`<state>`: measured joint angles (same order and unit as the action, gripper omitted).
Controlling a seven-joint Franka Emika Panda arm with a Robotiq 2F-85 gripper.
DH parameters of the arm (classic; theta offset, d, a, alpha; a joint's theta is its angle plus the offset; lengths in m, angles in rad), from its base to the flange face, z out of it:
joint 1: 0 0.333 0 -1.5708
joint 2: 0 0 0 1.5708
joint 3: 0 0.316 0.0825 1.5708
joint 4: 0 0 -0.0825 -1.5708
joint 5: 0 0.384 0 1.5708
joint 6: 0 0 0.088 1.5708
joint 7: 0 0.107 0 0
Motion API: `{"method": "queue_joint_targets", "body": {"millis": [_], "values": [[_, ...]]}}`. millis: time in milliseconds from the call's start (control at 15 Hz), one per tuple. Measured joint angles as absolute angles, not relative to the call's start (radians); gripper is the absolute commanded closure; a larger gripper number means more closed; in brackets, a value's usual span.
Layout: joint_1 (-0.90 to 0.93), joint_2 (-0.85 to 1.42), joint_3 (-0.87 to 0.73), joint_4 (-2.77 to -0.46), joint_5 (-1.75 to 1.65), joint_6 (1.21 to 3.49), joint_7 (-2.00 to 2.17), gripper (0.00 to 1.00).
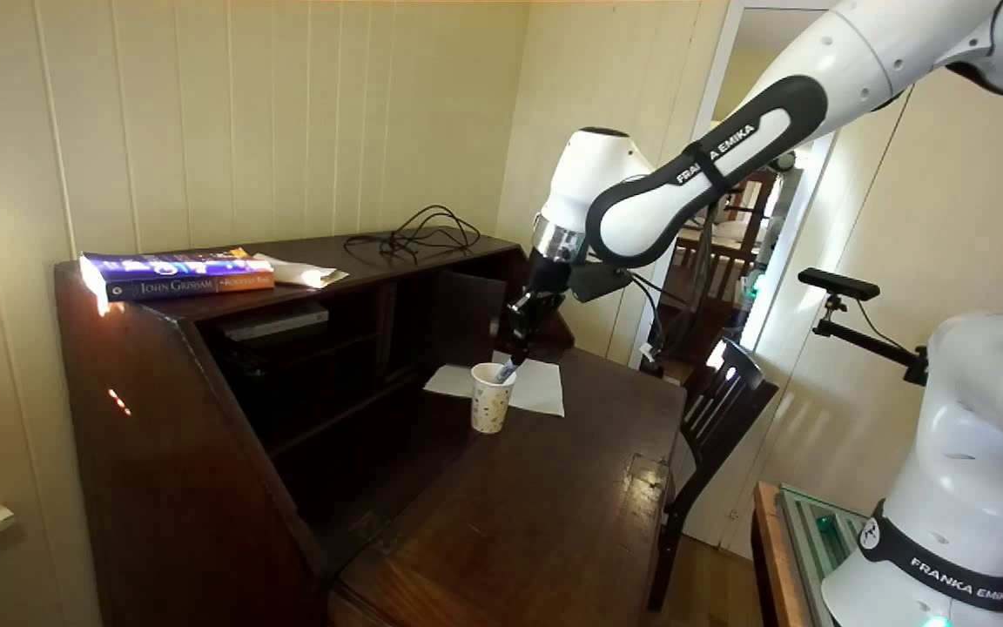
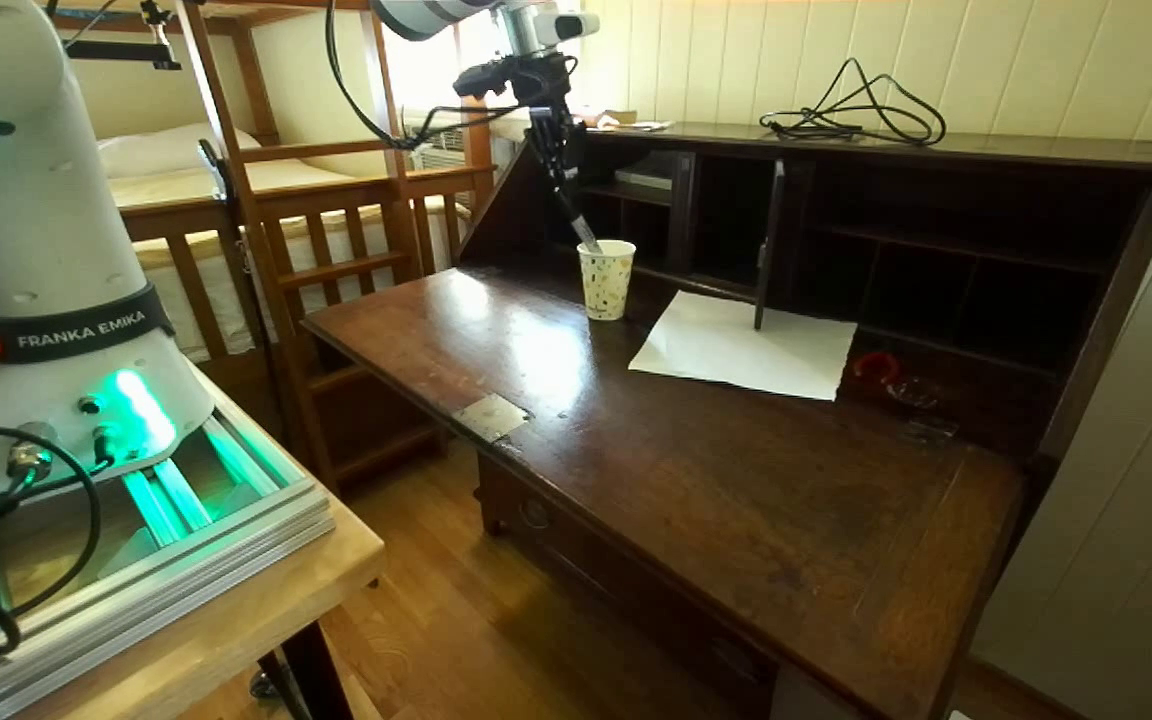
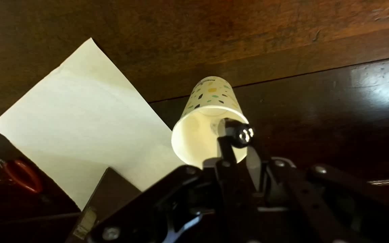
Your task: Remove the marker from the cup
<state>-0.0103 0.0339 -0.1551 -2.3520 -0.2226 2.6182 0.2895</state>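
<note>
The off-white speckled cup (image 1: 490, 407) stands upright on the dark wooden desk (image 1: 554, 488); it also shows in an exterior view (image 2: 606, 285) and in the wrist view (image 3: 211, 96). The marker (image 1: 507, 372), with a greyish barrel and dark upper end, leans at the cup's rim with its lower part inside; it also shows in an exterior view (image 2: 587, 234). In the wrist view its rounded dark end (image 3: 237, 132) sits between the fingertips. My gripper (image 3: 238, 143) is above the cup, its fingers closed on the marker's dark end. The marker's lower tip is hidden in the cup.
A white paper sheet (image 2: 736, 345) lies beside the cup. A small open cabinet door (image 2: 769, 245) stands over the sheet. A red ring-shaped item (image 2: 876, 367) lies near the cubbyholes. A book and a black cable (image 1: 414, 235) lie on the desk top.
</note>
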Motion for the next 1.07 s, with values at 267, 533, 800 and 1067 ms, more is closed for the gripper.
{"method": "queue_joint_targets", "body": {"millis": [267, 533, 800, 1067], "values": [[-0.018, -0.096, -0.122, -2.407, -0.239, 2.574, 0.244, 0.96], [-0.051, -0.199, -0.066, -2.455, -0.380, 2.681, 0.248, 0.96], [-0.096, -0.226, -0.016, -2.475, -0.490, 2.880, 0.247, 0.96], [-0.129, -0.221, -0.007, -2.449, -0.606, 3.089, 0.248, 0.96]]}}
